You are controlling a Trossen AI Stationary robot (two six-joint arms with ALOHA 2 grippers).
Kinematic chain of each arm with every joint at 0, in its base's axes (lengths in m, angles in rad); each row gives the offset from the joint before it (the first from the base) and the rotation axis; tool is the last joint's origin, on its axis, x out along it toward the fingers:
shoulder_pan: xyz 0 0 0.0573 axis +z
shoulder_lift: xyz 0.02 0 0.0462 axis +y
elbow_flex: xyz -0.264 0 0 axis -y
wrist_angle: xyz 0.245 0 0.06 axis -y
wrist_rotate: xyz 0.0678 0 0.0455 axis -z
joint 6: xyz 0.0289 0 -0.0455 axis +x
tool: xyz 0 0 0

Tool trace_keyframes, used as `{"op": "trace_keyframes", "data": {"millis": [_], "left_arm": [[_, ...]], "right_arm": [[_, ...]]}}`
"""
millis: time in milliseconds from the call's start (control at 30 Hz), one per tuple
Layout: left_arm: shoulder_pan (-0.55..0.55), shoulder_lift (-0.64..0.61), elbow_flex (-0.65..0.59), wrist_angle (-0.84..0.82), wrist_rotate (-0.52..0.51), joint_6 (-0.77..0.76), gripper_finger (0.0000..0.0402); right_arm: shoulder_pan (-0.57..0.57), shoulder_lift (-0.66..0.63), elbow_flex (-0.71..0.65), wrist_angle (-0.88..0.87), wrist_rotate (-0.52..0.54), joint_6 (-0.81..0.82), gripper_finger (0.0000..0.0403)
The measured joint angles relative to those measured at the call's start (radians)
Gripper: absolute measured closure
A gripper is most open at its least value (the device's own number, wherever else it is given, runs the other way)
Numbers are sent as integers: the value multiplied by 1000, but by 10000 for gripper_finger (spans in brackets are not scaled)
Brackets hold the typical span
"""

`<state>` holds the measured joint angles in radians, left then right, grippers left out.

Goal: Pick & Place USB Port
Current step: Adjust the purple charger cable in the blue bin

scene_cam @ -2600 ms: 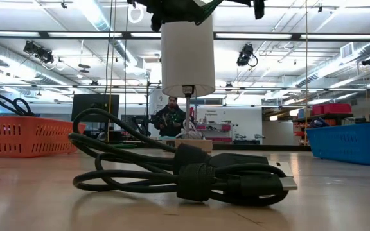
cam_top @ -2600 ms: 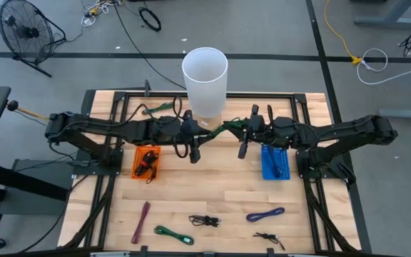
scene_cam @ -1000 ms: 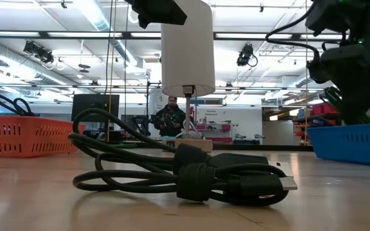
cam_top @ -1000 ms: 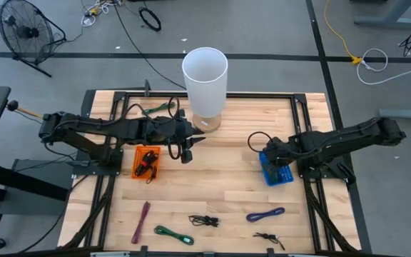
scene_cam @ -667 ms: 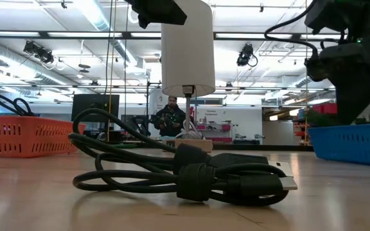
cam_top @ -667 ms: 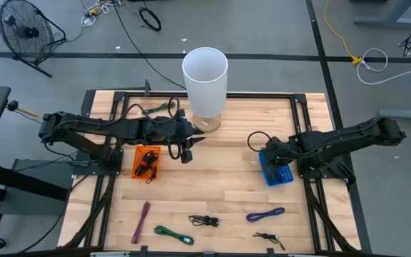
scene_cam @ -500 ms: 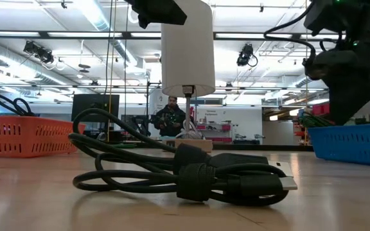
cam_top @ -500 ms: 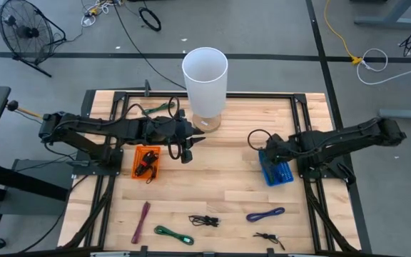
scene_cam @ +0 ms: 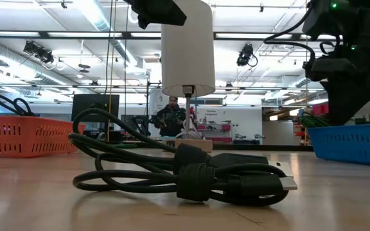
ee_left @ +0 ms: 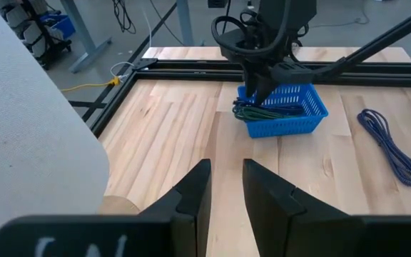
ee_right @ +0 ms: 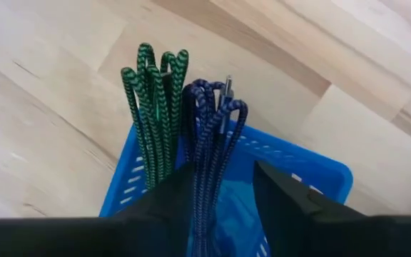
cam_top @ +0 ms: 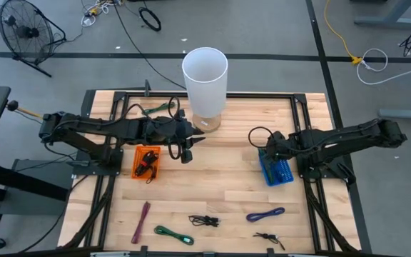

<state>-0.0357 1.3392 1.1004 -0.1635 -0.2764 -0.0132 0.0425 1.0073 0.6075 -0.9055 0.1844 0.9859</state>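
Cables, a green one (ee_right: 150, 107) and a dark blue one (ee_right: 209, 135), lie bundled in the blue basket (cam_top: 277, 170) near the bench's right edge; the right gripper (ee_right: 221, 187) sits just over them, fingers apart with the blue bundle between, nothing clamped. To finish well, I reckon it should lift straight up, clear of the basket rim, so no loop snags a finger; then go for the loose cables along the front edge, such as the purple one (cam_top: 265, 213). The left gripper (ee_left: 225, 189) waits mid-bench beside the orange basket (cam_top: 147, 162), fingers parted and empty; the white cylinder (cam_top: 205, 81) stands at the back edge.
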Motion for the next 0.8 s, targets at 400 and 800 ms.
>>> {"op": "trace_keyframes", "data": {"millis": [400, 800], "left_arm": [[0, 0, 0, 0, 0, 0, 314], [0, 0, 0, -17, 0, 0, 314]], "right_arm": [[0, 0, 0, -21, 62, 54, 287], [0, 0, 1, -126, 75, 107, 308]]}}
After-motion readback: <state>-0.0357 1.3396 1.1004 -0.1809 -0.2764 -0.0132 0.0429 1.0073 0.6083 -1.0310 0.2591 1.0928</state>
